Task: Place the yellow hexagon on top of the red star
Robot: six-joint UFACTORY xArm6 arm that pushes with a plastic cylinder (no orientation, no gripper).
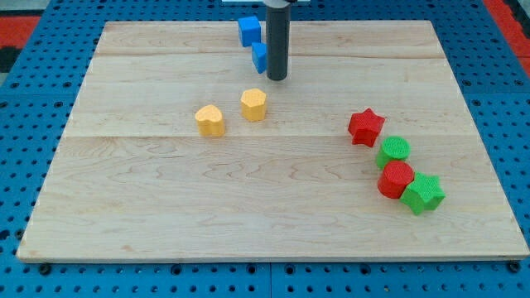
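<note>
Hovering my tip [277, 79] bare just behind yellow hexagon [253, 105], touching nothing | judging hexagon light, rigid, slippery | aiming at its left face toward red star [365, 127]

One raised view, angled down over the whole wooden board [273, 215], fairly near, front on

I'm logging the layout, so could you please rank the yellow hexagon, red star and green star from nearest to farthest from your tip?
1. Yellow hexagon, just in front of my tip.
2. Red star, toward the view's right.
3. Green star, lower right.
</note>
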